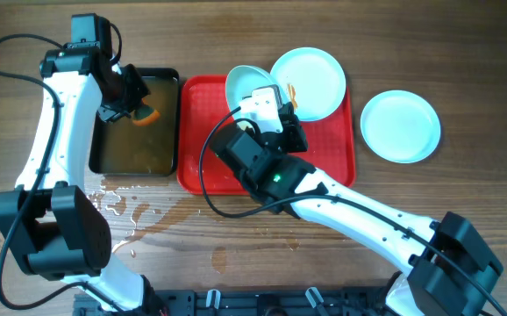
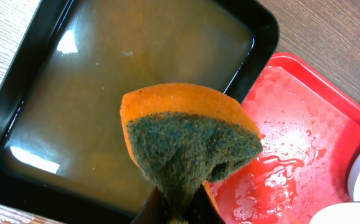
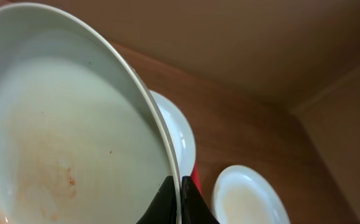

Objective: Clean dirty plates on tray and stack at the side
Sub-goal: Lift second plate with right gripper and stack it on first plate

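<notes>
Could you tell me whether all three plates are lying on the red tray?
No, one plate lies on the table, clear of the tray.

The tray (image 2: 292,112) is bright red, its floor embossed with a fine chequered pattern. All three plates are pale mint-white. The raised plate (image 3: 55,124) carries faint orange-brown smears, the rear plate (image 1: 315,75) has a small orange-brown streak at its edge, and the side plate (image 1: 400,125) is plain. The sponge (image 2: 186,112) is orange with a dark green scouring face. The pan (image 2: 264,37) is black and its water (image 2: 124,81) murky olive-brown. The bench (image 1: 464,53) is brown wood grain. The left arm (image 1: 56,132) and right arm (image 1: 367,219) are white with black joints.
</notes>
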